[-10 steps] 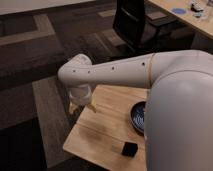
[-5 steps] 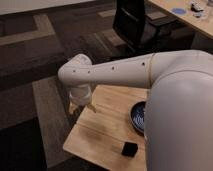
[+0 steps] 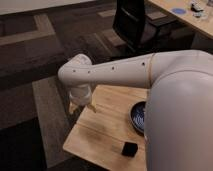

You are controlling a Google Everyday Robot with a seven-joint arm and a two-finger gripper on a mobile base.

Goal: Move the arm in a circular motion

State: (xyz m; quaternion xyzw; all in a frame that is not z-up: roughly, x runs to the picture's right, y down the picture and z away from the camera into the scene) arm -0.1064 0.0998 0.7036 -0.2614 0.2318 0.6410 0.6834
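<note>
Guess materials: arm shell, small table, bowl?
The arm looks like glossy white moulded plastic or painted shell: soft highlights, tan seam ring. The table: matte light wood or laminate, faint grain. The bowl: dark blue, shiny, maybe glazed ceramic or plastic. The gripper hangs at the table's left edge.

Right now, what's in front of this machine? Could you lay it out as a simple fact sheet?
table: small, light wood
arm: glossy white, reaching across above the table
gripper: hangs from the arm's end, over the table's far left edge
on table: dark blue bowl, partly hidden by the arm; small black block near the front edge
behind: black office chair on dark carpet
</note>
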